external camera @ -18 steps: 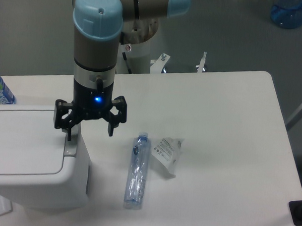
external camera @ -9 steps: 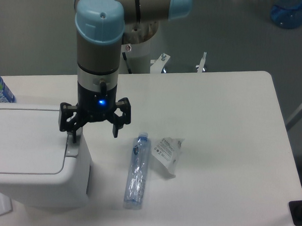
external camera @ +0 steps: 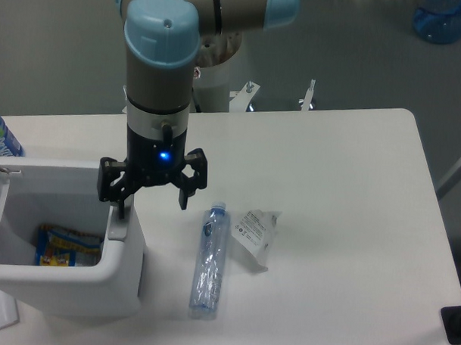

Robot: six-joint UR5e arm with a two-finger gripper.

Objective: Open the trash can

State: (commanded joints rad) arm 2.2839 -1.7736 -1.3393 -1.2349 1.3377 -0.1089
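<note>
The large white plastic boxy trash can [external camera: 67, 284] sits at the table's eight o'clock corner, and its top stands open: I can look straight down into the well, where a crumpled yellow and blue wrapper [external camera: 65, 246] lies on the bottom. The lid itself has swung out of sight, apart from a white edge standing up along the can's nine o'clock side. The grey latch strip [external camera: 119, 223] runs down the rim on the three o'clock side.

The black two-finger gripper [external camera: 152, 201] hangs from the grey and pale-blue arm right over that rim, a blue light glowing on its body. Its fingers are spread wide and grasp nothing (one tip [external camera: 123, 210] comes down on the latch strip, the other hangs over bare table).

Just at three o'clock from the can lies an empty clear plastic bottle [external camera: 208, 262] on its side, and beside that a small clear plastic packet with a printed label [external camera: 256, 231]. The white table [external camera: 342, 222] carries all of it.
</note>
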